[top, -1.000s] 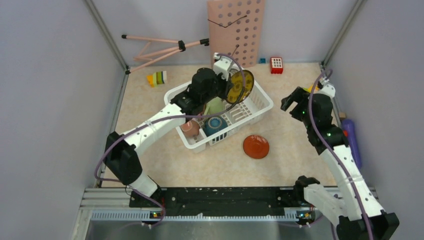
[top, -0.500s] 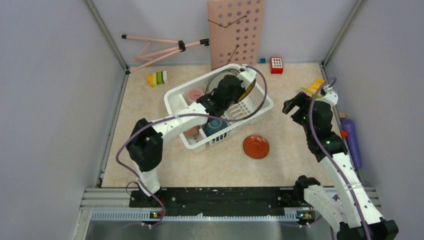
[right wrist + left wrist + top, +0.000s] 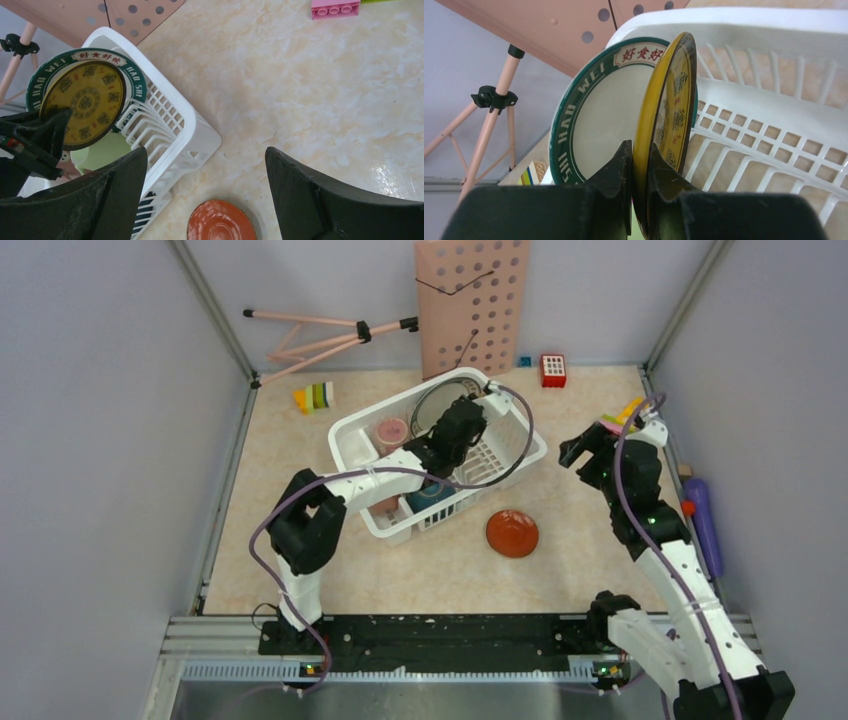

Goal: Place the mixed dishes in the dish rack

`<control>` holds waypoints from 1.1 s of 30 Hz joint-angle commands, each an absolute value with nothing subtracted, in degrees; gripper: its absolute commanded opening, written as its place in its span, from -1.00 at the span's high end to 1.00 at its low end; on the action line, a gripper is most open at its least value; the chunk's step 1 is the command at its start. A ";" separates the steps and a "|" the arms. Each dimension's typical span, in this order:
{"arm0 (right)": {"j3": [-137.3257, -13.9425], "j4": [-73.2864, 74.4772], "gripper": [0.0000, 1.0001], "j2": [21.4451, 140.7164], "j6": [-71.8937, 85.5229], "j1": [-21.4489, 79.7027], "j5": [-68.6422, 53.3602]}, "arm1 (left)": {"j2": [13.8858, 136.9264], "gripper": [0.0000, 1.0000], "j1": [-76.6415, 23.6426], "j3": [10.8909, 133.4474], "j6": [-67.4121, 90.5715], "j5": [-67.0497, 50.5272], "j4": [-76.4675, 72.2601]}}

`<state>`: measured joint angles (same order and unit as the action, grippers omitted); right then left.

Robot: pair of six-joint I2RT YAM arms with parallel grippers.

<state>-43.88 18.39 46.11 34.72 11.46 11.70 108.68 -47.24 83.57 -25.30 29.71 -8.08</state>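
1. We find the left gripper [image 3: 640,147] clenched on the lower rim of the yellow plate [image 3: 670,105], with one finger on each face.
2. The yellow plate stands on edge inside the rack [image 3: 744,22], at its far end, just in front of the large plate [image 3: 594,120]. We cannot tell whether the two plates touch.
3. The large plate also stands upright in the rack, near the far wall.
4. A pink cup [image 3: 390,428] and a green mug [image 3: 100,150] sit in the rack. A bowl [image 3: 430,490] sits at its near side, partly hidden under the left arm.
5. The right gripper [image 3: 202,155] is released, jaws wide apart, grasping nothing. It hovers above the table [image 3: 310,100], to the right of the rack.
6. The orange plate [image 3: 512,533] lies flat on the table outside the rack, near its near-right wall.
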 commanded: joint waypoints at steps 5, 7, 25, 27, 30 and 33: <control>-44.93 15.22 -0.72 47.51 34.45 11.85 9.15 | 110.21 1.00 -45.91 81.16 -25.08 28.75 -12.82; -45.15 15.11 -0.71 47.91 34.54 11.82 8.74 | 110.19 1.00 -44.90 79.43 -23.72 26.28 -13.92; -46.22 15.42 -0.71 49.13 34.66 11.82 6.54 | 106.17 1.00 -41.42 78.27 -19.55 13.05 -10.89; -46.23 15.24 -0.71 49.18 34.66 11.83 6.21 | 104.24 1.00 -42.16 77.79 -19.64 14.68 -11.47; -46.15 14.95 -0.71 49.39 34.73 11.82 5.70 | 100.54 1.00 -42.86 75.50 -19.02 17.15 -14.90; -46.14 14.93 -0.71 49.58 34.90 11.84 5.21 | 97.45 1.00 -43.21 73.76 -17.88 17.62 -16.29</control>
<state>-43.92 17.15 49.30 34.72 11.46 6.11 104.73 -42.39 75.59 -20.62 15.90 -13.02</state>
